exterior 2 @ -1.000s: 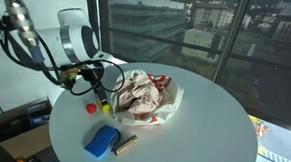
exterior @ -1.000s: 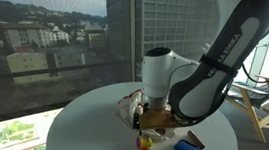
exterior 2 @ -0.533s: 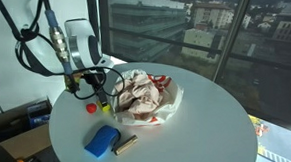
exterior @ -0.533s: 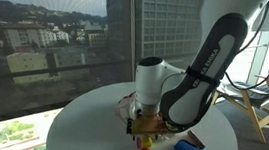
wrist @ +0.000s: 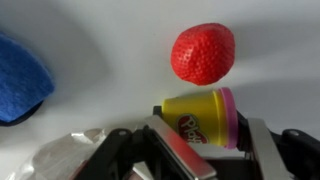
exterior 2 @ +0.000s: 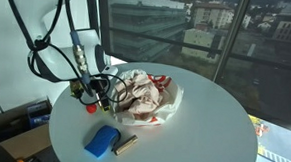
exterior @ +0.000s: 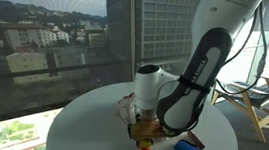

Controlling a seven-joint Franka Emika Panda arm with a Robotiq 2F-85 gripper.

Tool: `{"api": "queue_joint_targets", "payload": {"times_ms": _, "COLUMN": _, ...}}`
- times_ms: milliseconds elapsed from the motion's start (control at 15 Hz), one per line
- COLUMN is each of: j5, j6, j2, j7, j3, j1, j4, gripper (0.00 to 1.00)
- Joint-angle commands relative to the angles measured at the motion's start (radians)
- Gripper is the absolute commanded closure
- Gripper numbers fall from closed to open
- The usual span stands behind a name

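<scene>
My gripper (wrist: 208, 130) is down at the tabletop (exterior 2: 208, 134) with its jaws on either side of the small yellow plastic dough tub with a pink lid (wrist: 200, 115). The jaws are partly drawn in. I cannot tell whether the pads already press the tub or only bracket it.

The tub appears to lie on its side, so it is a round body that can roll. If one pad meets it before the other, I judge it could squirt out forward. It could also pivot about the lid end, where the rim is wider than the body.

Just beyond it lies the red toy strawberry (wrist: 203, 53), apart from the tub but near. A shoved tub would likely knock it rolling.

The crumpled white-and-red paper wrapper (wrist: 70, 155) sits right beside one of my fingers. A fold could get caught in the grip and drag along.

Further off are the blue foam block (exterior 2: 102, 140) and the brass-coloured stubby cylinder (exterior 2: 126, 144). Past them is the tabletop's round edge, where anything set rolling could drop off.
</scene>
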Motion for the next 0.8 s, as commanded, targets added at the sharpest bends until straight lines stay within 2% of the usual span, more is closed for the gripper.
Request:
{"api": "queue_joint_targets", "payload": {"times_ms": 0, "j5": -0.008, "j6": 0.001, "j2": -0.025, "j7": -0.007, "j3": -0.011, "j1": -0.008, "j4": -0.004, "gripper": 0.66}}
{"api": "queue_joint_targets", "payload": {"times_ms": 67, "j5": 0.119, "j6": -0.006, "j2": -0.051, "j7": -0.109, "j3": -0.053, "j1": 0.042, "j4": -0.027, "gripper": 0.68}}
{"api": "queue_joint_targets", "payload": {"times_ms": 267, "j5": 0.321, "j6": -0.094, "j2": -0.122, "j7": -0.279, "j3": -0.016, "j1": -0.005, "j4": -0.054, "gripper": 0.68}}
{"api": "queue_joint_targets", "payload": {"times_ms": 400, "j5": 0.457, "j6": -0.203, "j2": -0.188, "j7": -0.394, "j3": -0.004, "j1": -0.03, "j4": -0.061, "gripper": 0.68}}
{"api": "queue_joint_targets", "payload": {"times_ms": 533, "j5": 0.526, "j6": -0.281, "j2": -0.252, "j7": -0.445, "j3": -0.043, "j1": -0.025, "j4": -0.061, "gripper": 0.68}}
{"api": "queue_joint_targets", "payload": {"times_ms": 733, "j5": 0.609, "j6": -0.504, "j2": -0.332, "j7": -0.518, "j3": -0.078, "j1": -0.054, "j4": -0.027, "gripper": 0.68}}
